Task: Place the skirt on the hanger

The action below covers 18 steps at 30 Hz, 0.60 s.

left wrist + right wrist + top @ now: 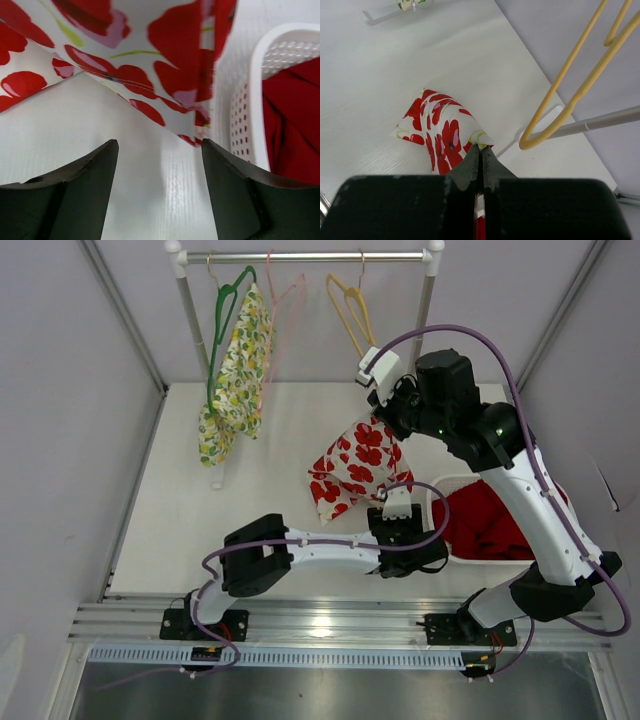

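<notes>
**Right arm.** The right fingers point(492, 167) are clenched on the upper edge of the skirt point(355, 465), with a small fold of fabric pinched between them. The arm is raised over the far half of the surface point(270, 510).

**Skirt.** It is white with a red flower print and hangs from the right fingers in a loose drape, in front of the rail point(300, 256) and not on any hanger. The yellow hanger point(570, 85) hangs on the rail just beside the grip point – close to the skirt but apart from it. Whether the lower hem touches the surface cannot be determined.

**Left arm.** The left fingers point(85, 185) are released and spread wide, with nothing between them. They sit low over the surface, pointing at the skirt's lower hem, which hangs just ahead of the tips.

**Surroundings.**
- A white basket point(252, 100) stands just to the right of the left fingers and contains a red cloth point(490, 525).
- A lemon-print garment point(243, 360) hangs on a green hanger point(222, 315) at the left end of the rail – well apart from the skirt.
</notes>
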Tool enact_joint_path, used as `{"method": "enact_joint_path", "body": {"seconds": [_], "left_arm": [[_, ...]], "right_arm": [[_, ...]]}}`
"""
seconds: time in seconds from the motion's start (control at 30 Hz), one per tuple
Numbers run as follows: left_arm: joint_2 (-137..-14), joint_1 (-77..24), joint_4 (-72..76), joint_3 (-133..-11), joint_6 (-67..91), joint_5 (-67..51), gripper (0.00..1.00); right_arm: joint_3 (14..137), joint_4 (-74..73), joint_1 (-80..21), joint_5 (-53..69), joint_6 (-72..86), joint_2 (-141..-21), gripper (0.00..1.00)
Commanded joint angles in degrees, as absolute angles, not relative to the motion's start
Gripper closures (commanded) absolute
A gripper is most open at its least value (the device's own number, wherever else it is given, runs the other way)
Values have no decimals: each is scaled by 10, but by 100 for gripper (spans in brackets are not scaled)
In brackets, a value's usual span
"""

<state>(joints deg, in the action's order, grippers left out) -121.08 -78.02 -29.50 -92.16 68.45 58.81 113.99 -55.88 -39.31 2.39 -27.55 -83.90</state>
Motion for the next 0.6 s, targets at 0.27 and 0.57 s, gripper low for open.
{"method": "enact_joint_path", "body": {"seconds": [0.27,0.57], "left_arm": [[-1201,-761,-198,-882,666,546,43],[-1121,-759,-182,-765,692,528,100]], "right_arm": [[1170,-540,-398,25,-271,-840,100],[1167,-530,-398,1,-287,-842,100]]}}
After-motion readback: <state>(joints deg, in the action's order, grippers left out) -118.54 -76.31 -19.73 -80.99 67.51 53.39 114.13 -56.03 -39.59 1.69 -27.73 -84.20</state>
